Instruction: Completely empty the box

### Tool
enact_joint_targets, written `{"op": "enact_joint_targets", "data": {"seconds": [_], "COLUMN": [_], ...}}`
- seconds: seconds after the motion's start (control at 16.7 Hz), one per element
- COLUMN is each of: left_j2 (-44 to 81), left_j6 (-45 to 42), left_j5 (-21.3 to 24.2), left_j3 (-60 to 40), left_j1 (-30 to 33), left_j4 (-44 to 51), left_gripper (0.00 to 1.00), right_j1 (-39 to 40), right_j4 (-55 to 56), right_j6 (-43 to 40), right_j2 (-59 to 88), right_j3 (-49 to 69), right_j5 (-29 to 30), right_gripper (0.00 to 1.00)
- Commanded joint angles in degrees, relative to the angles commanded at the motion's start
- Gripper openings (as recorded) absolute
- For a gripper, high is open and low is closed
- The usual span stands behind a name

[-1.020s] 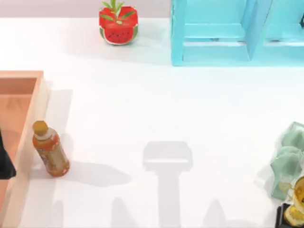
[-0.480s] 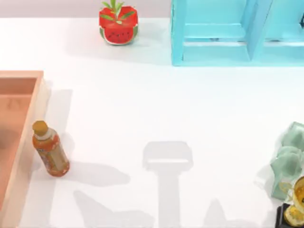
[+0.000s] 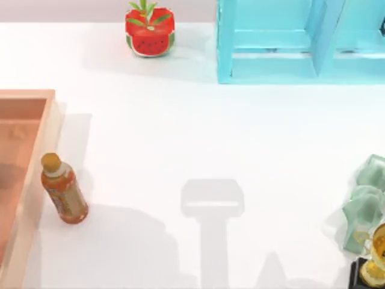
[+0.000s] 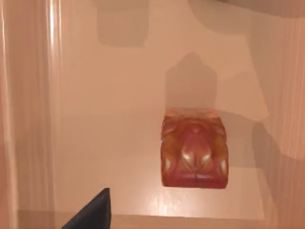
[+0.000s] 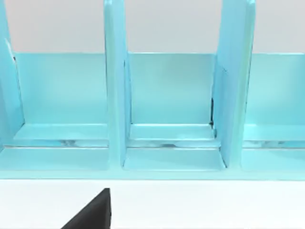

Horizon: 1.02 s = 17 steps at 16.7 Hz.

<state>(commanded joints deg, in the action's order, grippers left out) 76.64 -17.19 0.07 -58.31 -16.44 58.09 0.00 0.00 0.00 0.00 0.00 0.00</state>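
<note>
Now left arm gone from top view; bottle [image 3: 64,194] unmoved beside box [image 3: 37,158]; pincer states untellable.

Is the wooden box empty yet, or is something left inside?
Not empty. In the left wrist view a reddish-brown glossy item lies on the box floor. The bottle already stands outside, beside its rim.

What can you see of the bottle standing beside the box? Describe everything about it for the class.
The bottle is a small drink bottle with a yellow-gold cap, a pale band at the neck and an amber-orange body wrapped in a patterned label. It looks like plastic. It stands capped on the white table, leaning a little in the top view, close against the outer rim of the box at the table's left. It casts a shadow toward the right. No jaws hold it.
</note>
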Motion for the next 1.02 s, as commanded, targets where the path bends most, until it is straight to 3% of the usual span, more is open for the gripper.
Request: {"op": "enact_joint_targets", "data": {"seconds": [0.42,0.78,1.02], "left_j2": [13.7,13.7,15.7], "left_j6": [-3.2,-3.2,-3.2], "left_j5": [-0.1,-0.1,-0.1], "left_j3": [-10.6,-10.4,-6.7], "left_j1": [-2.8,-2.6,-2.8], "left_j4": [10.4,10.2,4.7], "left_gripper": [1.0,1.0,1.0], "right_j1": [0.0,0.0,0.0], "right_j4": [0.0,0.0,0.0], "right_j6": [0.0,0.0,0.0], "right_j2": [0.0,0.0,0.0], "right_j3": [0.0,0.0,0.0], "right_j5": [0.0,0.0,0.0], "right_gripper": [1.0,1.0,1.0]}}
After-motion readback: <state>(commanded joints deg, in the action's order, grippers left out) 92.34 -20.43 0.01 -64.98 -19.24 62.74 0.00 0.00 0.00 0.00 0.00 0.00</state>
